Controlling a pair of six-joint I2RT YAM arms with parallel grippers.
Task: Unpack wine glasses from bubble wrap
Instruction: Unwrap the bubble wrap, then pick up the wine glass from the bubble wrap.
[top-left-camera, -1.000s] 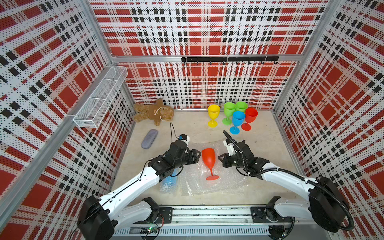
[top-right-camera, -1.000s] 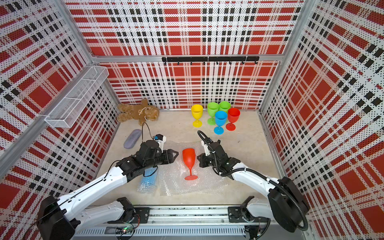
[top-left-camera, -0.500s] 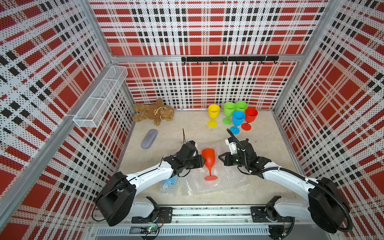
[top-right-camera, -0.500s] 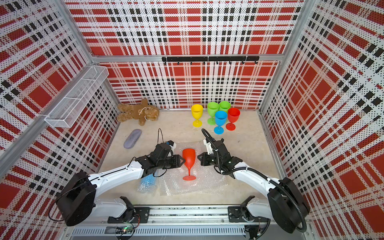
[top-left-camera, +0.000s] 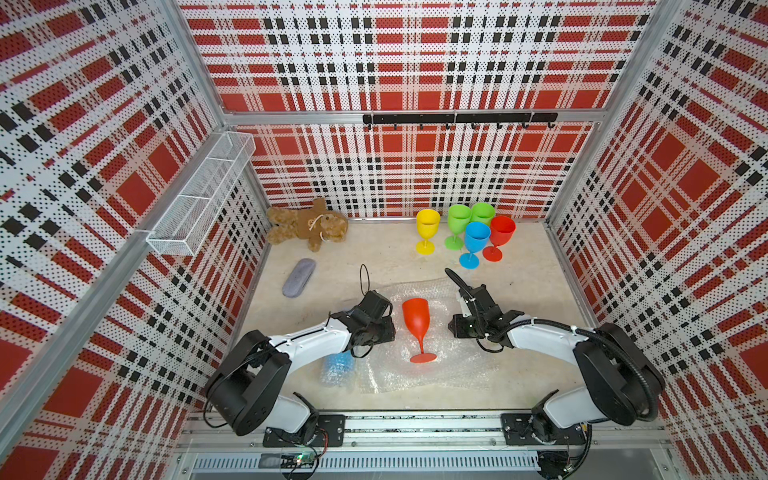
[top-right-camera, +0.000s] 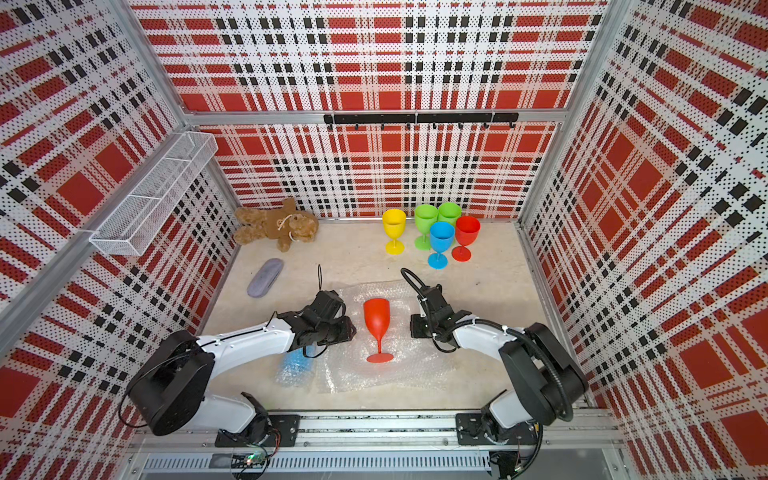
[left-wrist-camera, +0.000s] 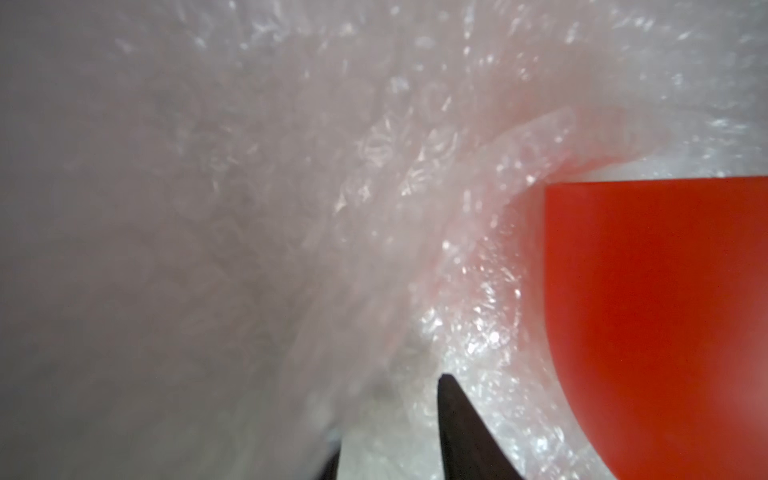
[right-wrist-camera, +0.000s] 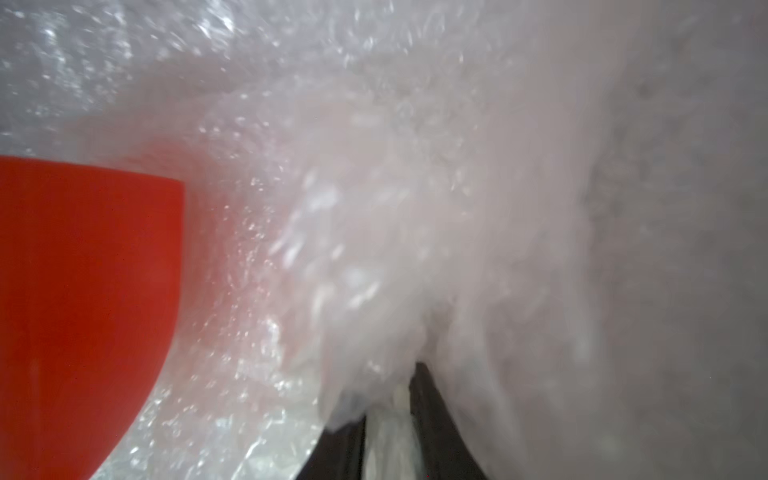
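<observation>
A red wine glass (top-left-camera: 415, 318) (top-right-camera: 377, 318) lies unwrapped on a spread sheet of bubble wrap (top-left-camera: 436, 374) (top-right-camera: 407, 365), rim toward the back wall. My left gripper (top-left-camera: 391, 330) (left-wrist-camera: 390, 415) sits low beside its bowl (left-wrist-camera: 648, 311), open, and a raised fold of wrap hides one finger. On the other side of the bowl (right-wrist-camera: 83, 299), my right gripper (top-left-camera: 453, 328) (right-wrist-camera: 390, 395) has its fingers slightly apart with a fold of wrap between them. A blue glass still inside wrap (top-left-camera: 338, 368) lies under the left arm. Several bare glasses (top-left-camera: 476, 237) stand at the back right.
A teddy bear (top-left-camera: 309, 224) lies at the back left and a grey oblong case (top-left-camera: 299, 277) in front of it. A wire basket (top-left-camera: 203, 195) hangs on the left wall. A black hook rail (top-left-camera: 457, 118) runs along the back wall.
My left gripper has come down beside the red glass's bowl, and its jaws have narrowed. The right gripper's jaws, shut before, have parted. The red glass has stayed put.
</observation>
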